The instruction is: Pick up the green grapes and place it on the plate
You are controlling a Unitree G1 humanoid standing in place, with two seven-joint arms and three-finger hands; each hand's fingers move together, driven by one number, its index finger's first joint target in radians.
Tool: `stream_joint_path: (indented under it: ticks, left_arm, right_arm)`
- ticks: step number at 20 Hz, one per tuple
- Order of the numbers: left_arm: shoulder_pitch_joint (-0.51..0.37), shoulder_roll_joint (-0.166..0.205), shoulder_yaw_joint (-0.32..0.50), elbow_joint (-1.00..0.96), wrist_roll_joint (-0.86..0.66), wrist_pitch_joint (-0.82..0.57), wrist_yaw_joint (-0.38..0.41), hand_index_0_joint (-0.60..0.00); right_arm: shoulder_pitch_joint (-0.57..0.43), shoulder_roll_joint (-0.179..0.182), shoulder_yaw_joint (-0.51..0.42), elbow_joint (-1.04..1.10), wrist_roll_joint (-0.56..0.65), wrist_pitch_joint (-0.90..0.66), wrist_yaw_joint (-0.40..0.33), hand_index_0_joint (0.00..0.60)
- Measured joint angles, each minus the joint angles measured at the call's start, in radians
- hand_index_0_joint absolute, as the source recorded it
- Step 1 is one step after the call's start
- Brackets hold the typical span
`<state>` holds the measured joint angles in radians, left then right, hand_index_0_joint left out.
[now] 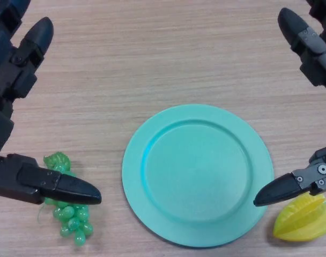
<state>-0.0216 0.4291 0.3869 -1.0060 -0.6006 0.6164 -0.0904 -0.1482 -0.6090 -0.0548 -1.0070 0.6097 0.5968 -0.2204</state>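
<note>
Both hands spread wide: left hand over the grapes, right hand by the plate and starfruit.

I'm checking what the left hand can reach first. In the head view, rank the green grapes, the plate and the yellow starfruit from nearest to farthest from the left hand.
1. Green grapes: at the lower left, partly under the thumb of the left hand.
2. Plate: in the middle, to that hand's right.
3. Yellow starfruit: at the lower right, beyond the plate, beside the right hand.
</note>
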Motion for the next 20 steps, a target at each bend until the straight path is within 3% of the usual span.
stream_joint_path:
  ticks: [7, 9, 11, 13, 16, 20]
  left_arm:
    - [0.01, -0.009, -0.02, 0.0, 0.026, 0.0, -0.001, 0.0]
    - [0.01, -0.037, -0.019, 0.0, 0.046, 0.0, -0.011, 0.0]
    - [0.03, -0.085, -0.017, 0.023, 0.146, -0.035, -0.101, 0.0]
    - [0.077, -0.142, -0.017, 0.12, 0.293, -0.175, -0.189, 0.0]
    - [0.15, -0.206, -0.015, 0.313, 0.513, -0.441, -0.252, 0.0]
    - [0.189, -0.236, -0.013, 0.527, 0.653, -0.641, -0.248, 0.0]
  right_arm:
    - [0.016, -0.026, -0.005, 0.0, 0.041, -0.003, -0.015, 0.0]
    - [0.016, -0.028, -0.006, 0.0, 0.041, -0.003, -0.028, 0.0]
    - [0.014, -0.028, -0.006, 0.0, 0.041, -0.003, -0.028, 0.0]
    - [0.003, -0.024, -0.006, 0.0, 0.041, -0.003, -0.027, 0.0]
    - [-0.016, -0.012, -0.009, 0.0, 0.04, -0.003, -0.025, 0.0]
    - [-0.047, 0.011, -0.006, 0.0, 0.039, 0.007, -0.006, 0.0]
